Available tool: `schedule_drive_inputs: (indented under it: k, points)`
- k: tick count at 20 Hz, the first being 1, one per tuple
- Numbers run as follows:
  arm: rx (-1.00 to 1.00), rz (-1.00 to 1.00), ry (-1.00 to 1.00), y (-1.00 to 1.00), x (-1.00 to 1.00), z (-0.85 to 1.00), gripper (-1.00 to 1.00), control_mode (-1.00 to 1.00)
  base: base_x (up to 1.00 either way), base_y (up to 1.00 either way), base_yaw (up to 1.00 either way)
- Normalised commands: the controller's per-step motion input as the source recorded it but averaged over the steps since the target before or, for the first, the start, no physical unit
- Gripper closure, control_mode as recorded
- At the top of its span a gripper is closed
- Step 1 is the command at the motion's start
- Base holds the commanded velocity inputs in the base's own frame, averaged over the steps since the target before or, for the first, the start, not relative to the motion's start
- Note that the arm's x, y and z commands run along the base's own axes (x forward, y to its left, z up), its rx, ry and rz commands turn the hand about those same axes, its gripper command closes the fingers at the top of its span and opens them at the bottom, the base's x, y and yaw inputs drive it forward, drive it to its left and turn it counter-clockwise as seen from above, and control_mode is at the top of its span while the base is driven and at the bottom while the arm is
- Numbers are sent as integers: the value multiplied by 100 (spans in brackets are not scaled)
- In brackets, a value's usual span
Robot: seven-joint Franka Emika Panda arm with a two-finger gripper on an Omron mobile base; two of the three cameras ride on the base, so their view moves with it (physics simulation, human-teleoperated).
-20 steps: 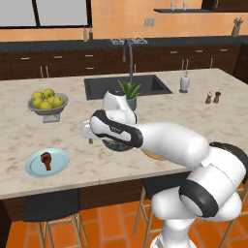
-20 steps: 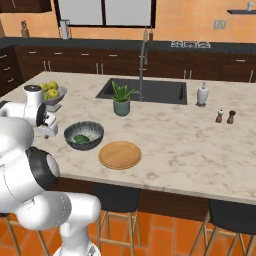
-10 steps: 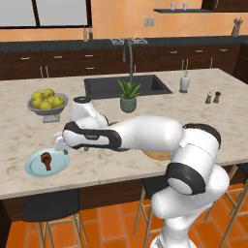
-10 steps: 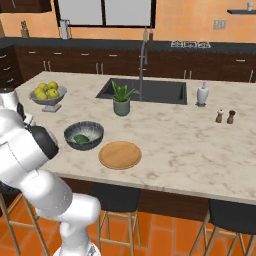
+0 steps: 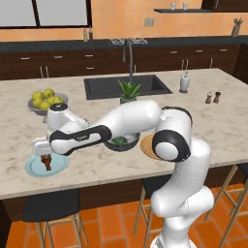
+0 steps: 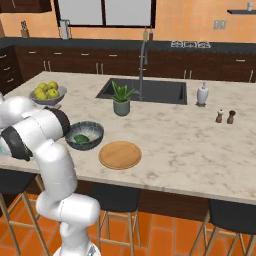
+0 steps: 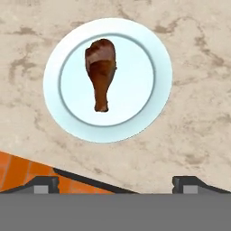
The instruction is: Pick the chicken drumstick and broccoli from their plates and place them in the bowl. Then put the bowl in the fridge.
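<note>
Beyond open jaws: chicken drumstick [image 7: 101, 72], seemingly untouched.

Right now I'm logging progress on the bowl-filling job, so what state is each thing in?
gripper: open, empty, above the drumstick.
chicken drumstick: lying on the pale blue plate, not picked.
broccoli: already in the bowl.
wooden plate: bare, beside the bowl.
fruit bowl: holds yellow-green fruit.

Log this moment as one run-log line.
gripper: open, above blue plate | drumstick: on plate, not gripped | broccoli: in bowl | wooden plate: bare
</note>
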Motion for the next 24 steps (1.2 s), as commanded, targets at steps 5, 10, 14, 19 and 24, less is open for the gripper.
schedule_drive_inputs:
  k: [5, 10, 14, 19, 24]
  points:
    - [0, -1, 0, 20, 26, -45, -100, -100, 0, 0, 0]
    - [1, -2, 0, 12, 16, -37, -100, -100, 0, 0, 0]
    - [0, -2, 1, 14, 25, -19, -100, -100, 0, 0, 0]
    - [0, 0, 3, -4, 26, -38, -100, -100, 0, 0, 0]
    - [-1, 0, 5, 0, 51, -35, -100, -100, 0, 0, 0]
